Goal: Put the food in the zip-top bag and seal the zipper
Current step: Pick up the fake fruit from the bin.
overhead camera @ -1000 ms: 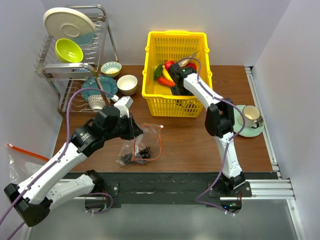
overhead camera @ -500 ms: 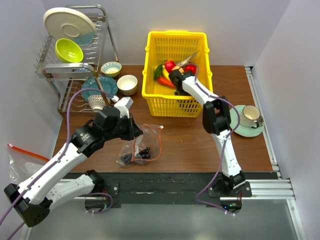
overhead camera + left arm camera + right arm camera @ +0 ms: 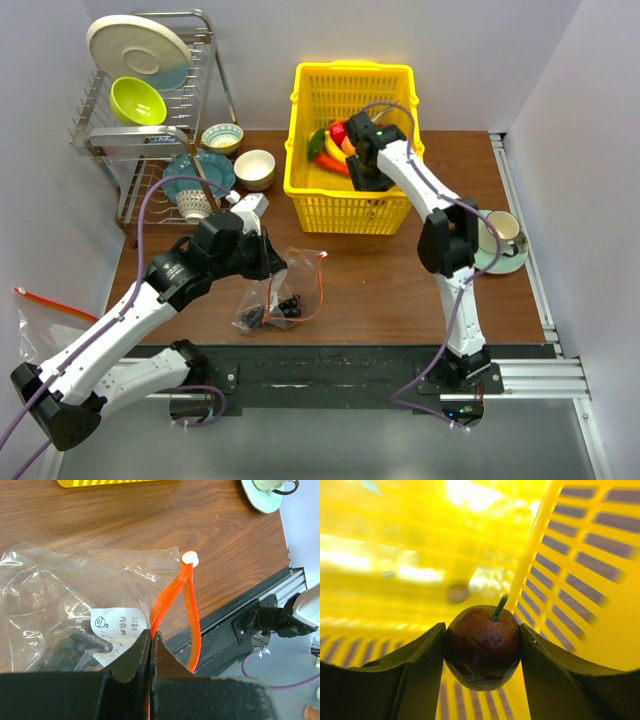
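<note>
The zip-top bag (image 3: 292, 283) hangs from my left gripper in front of the yellow basket (image 3: 300, 185), with dark grapes (image 3: 286, 307) inside it. My left gripper (image 3: 272, 268) is shut on the bag's mouth. In the left wrist view the jaws (image 3: 151, 636) pinch one side of the red-orange zipper (image 3: 170, 592), whose white end piece (image 3: 189, 557) points away. My right gripper (image 3: 368, 178) is inside the basket, shut on a dark red apple (image 3: 482, 645) with a green stem. More food (image 3: 333, 148) lies in the basket: a banana, a green piece and red pieces.
A dish rack (image 3: 150, 100) with a plate and a green bowl stands at the back left, with two small bowls (image 3: 254, 167) beside it. A cup on a saucer (image 3: 500, 240) sits at the right. Another flat clear bag (image 3: 40, 320) lies off the table's left edge.
My right gripper has risen a little inside the basket. The left arm and the bag have not moved.
</note>
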You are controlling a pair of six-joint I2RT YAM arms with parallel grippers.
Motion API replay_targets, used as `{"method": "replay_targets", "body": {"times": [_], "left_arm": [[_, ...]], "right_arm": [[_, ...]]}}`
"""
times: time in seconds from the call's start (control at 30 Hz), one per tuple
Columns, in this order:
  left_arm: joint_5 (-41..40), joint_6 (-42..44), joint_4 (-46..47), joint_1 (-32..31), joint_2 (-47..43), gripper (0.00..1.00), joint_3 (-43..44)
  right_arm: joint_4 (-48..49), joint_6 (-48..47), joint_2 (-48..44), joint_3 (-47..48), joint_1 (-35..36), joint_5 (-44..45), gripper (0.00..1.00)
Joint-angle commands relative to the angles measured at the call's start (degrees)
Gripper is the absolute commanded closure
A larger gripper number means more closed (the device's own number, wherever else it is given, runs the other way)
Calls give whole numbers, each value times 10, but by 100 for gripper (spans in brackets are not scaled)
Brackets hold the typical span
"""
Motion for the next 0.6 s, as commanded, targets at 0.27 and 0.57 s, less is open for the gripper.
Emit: {"method": "replay_targets", "body": {"times": [0.27, 0.57], "left_arm": [[0, 5, 18, 2, 2, 100, 20], [-6, 12, 10, 3, 0, 100, 24]], "right_arm": [[189, 34, -323, -183, 5, -314, 67], [397, 94, -563, -462, 62, -457, 70]]}}
